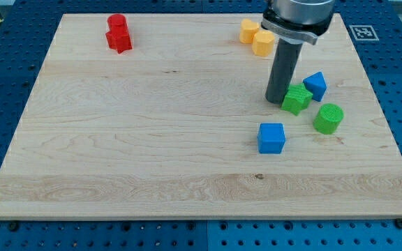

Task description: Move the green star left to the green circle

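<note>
On the view's right half of the desk (152, 153), you find the green star (296, 100) lying flat on the wood, and my tip (278, 101) stands touching it, or all but touching it, on the star's left side. You are working with a plain dark rod here, so there is no pincer to report as spread or pressed together; the rod simply comes straight down from the arm's grey collar at the view's top.

Just beside the star, up and to the view's right, you see the blue block (315, 85), a slanted wedge-like shape, and the two look to be in contact or very nearly so. The green circle (328, 118), a short ribbed cylinder, sits near the star, lower and to the view's right, with a thin strip of bare wood between them. So the star lies to the view's left of the circle, close by.

Below the star and slightly left, you have the blue cube (271, 137), standing apart from the others.

Toward the view's top, just left of the rod, the two yellow blocks (256, 37) rest against each other. Far off at the view's top left, the red blocks (118, 33) sit pressed together, well apart from everything else.
</note>
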